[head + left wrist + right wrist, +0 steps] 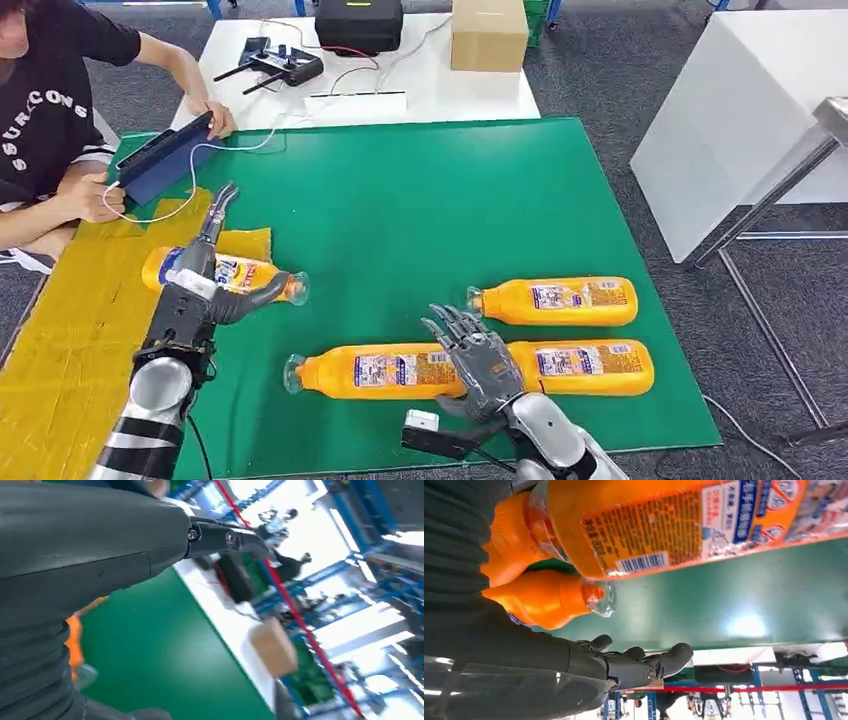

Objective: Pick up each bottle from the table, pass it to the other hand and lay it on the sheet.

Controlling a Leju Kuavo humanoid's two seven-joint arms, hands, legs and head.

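Orange bottles lie on the green counter (420, 190). The left hand (205, 275) hovers high over one bottle (235, 275) at the counter's left edge, half on the yellow sheet (70, 340), thumb and fingers extended; it does not grip it. The bottle's long axis runs across the counter, cap toward the right edge. The right hand (480, 360), spread and empty, hovers over the near bottle (380, 370), whose cap points left. Likely risk: the round bottle rolling off the sheet if touched, or the right hand nudging its neighbour (590, 368).
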